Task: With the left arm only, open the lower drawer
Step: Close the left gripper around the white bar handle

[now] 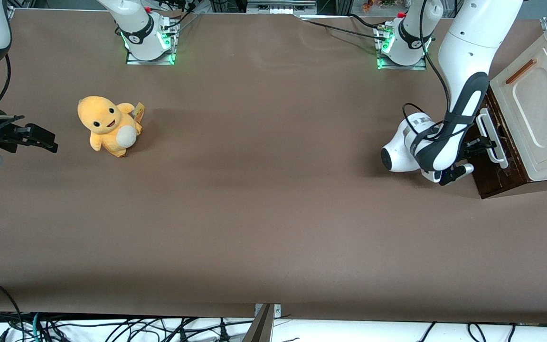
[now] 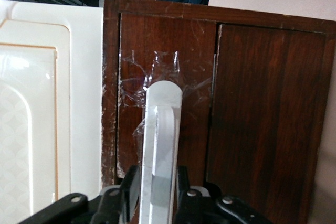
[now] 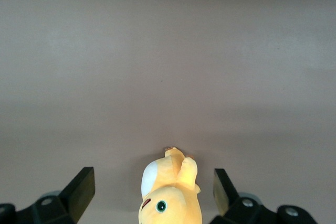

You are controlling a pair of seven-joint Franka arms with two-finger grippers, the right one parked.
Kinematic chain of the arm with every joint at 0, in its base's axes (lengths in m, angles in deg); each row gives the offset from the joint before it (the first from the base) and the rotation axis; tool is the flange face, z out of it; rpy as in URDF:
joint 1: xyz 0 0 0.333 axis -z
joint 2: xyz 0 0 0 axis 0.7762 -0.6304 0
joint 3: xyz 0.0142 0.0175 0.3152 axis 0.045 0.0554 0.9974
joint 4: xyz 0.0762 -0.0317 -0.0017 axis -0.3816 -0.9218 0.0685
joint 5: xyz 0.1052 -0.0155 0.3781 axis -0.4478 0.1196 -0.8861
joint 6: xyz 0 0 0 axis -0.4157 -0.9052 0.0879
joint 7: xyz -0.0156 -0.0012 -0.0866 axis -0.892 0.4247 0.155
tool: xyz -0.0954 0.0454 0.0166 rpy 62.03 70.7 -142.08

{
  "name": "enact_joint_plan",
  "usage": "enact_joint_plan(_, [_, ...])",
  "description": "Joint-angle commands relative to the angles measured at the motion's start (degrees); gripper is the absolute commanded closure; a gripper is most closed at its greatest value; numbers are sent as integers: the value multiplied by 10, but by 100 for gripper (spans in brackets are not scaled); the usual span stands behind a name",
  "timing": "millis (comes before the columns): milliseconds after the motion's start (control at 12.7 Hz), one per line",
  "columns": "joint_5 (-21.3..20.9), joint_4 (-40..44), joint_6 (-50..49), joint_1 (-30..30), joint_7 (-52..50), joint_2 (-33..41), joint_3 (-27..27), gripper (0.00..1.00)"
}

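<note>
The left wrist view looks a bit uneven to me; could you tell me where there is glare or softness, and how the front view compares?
In the left wrist view, the white handle is soft, the gripper astride it; clear tape on the dark drawer front glints, and the cream panel is brightly washed. In the front view, light is even, the left arm casting a soft shadow on the table.

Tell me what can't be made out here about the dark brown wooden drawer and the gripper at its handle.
- Lower drawer inside: front view, nothing visible; the front looks unopened.
- Black gripper: base cut off by the wrist view's edge, straddling the white bar handle.
- Front view: white left arm covers part of the gripper.
</note>
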Motion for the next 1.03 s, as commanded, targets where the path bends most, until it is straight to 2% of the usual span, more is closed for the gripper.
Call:
enact_joint_plan(0, [-9, 12, -1, 1, -8, -8, -1, 66])
enact_joint_plan(237, [-9, 12, -1, 1, -7, -7, -1, 69])
enact_joint_plan(552, [-9, 12, -1, 3, -7, -7, -1, 80])
enact_joint_plan(947, [-9, 12, -3, 3, 2, -4, -1, 81])
